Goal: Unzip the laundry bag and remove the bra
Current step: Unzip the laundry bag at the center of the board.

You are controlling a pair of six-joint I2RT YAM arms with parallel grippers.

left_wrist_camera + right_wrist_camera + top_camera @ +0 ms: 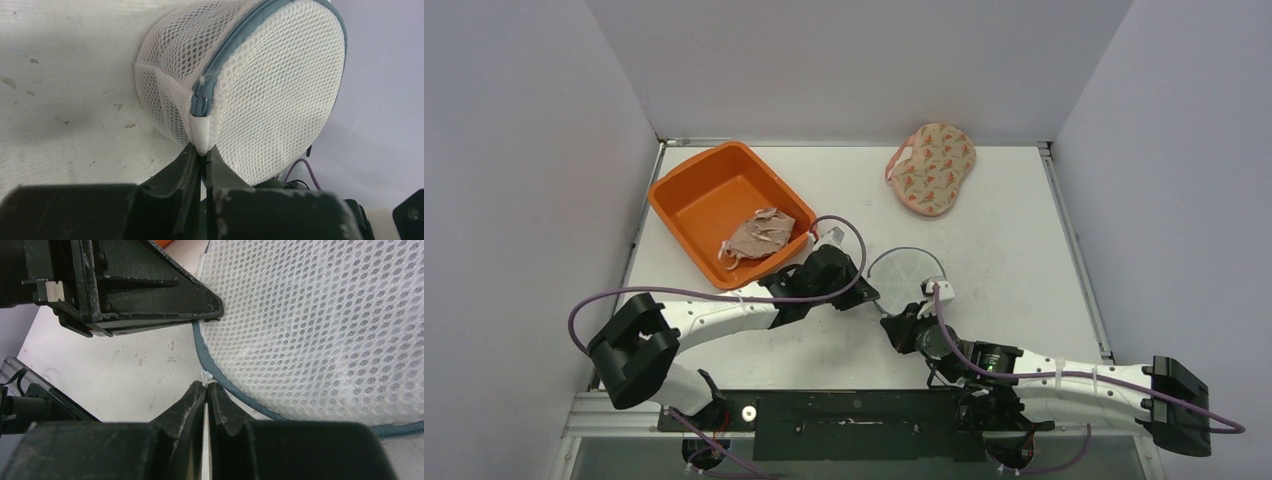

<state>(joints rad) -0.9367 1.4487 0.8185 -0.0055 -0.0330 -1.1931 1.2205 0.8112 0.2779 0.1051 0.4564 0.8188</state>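
Observation:
The round white mesh laundry bag [904,277] with a grey zipper [235,45] lies mid-table between both arms. My left gripper [202,152] is shut on the bag's white fabric tab [202,135] at the zipper's end; in the top view it [861,296] sits at the bag's left edge. My right gripper [206,386] is shut on the small white zipper pull [206,376] at the bag's near edge; in the top view it [902,318] is just below the bag. The zipper looks closed. The bra inside the bag is hidden by the mesh.
An orange tub [686,196] at the back left holds a beige garment [759,236]. A pink patterned bra-shaped item [932,168] lies at the back middle. The left gripper's fingers [150,290] show close above the right gripper in the right wrist view.

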